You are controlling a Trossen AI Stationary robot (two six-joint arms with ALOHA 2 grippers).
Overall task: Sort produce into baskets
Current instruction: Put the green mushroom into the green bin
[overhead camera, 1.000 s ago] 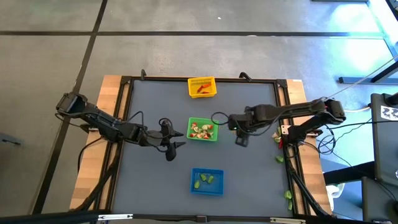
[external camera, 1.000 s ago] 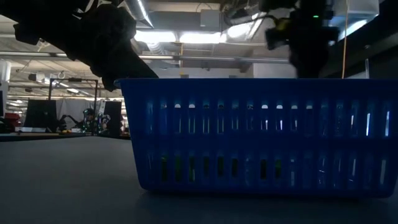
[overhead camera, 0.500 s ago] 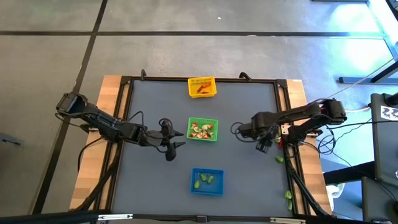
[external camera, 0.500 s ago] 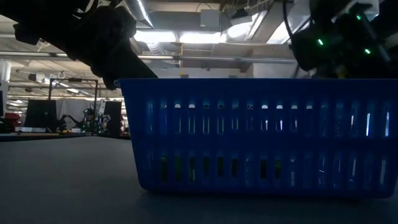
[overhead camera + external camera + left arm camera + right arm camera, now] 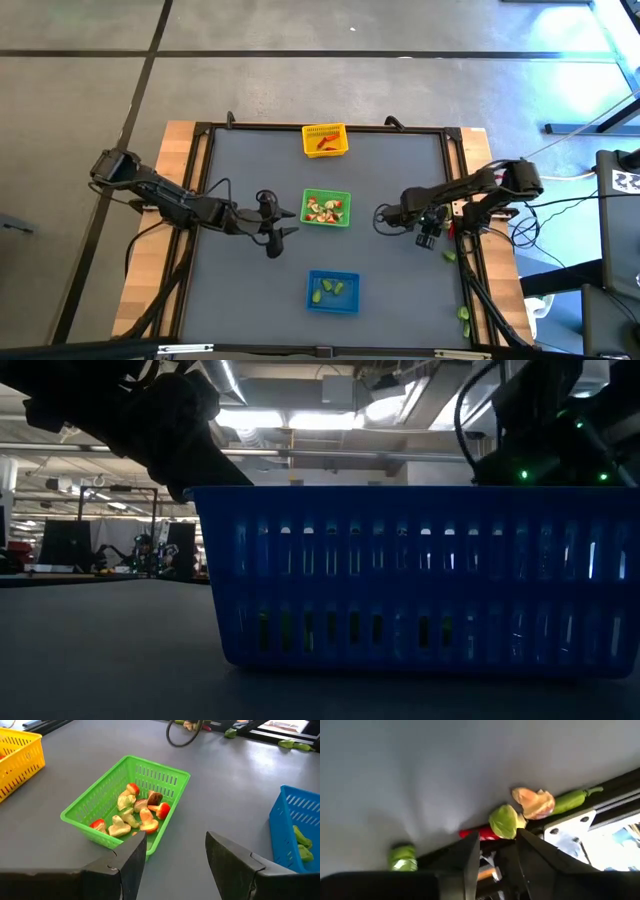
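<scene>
Three mesh baskets stand on the dark table: a yellow one at the far edge with red pieces, a green one in the middle with red, orange-red and pale pieces, and a blue one near the front with light green pieces. My left gripper is open and empty just left of the green basket. My right gripper is open at the table's right edge. Its fingers stand on either side of a round light green piece that lies against the table's frame.
By the right frame lie a tan-orange piece, a long green pepper, a red piece and another green piece. More green pieces lie just inside the frame at the front right. The blue basket fills the low view.
My right gripper has gone from just right of the green basket toward the table's right edge and a little toward the near edge. It now stands over the loose pieces by the frame. My left arm has kept still.
</scene>
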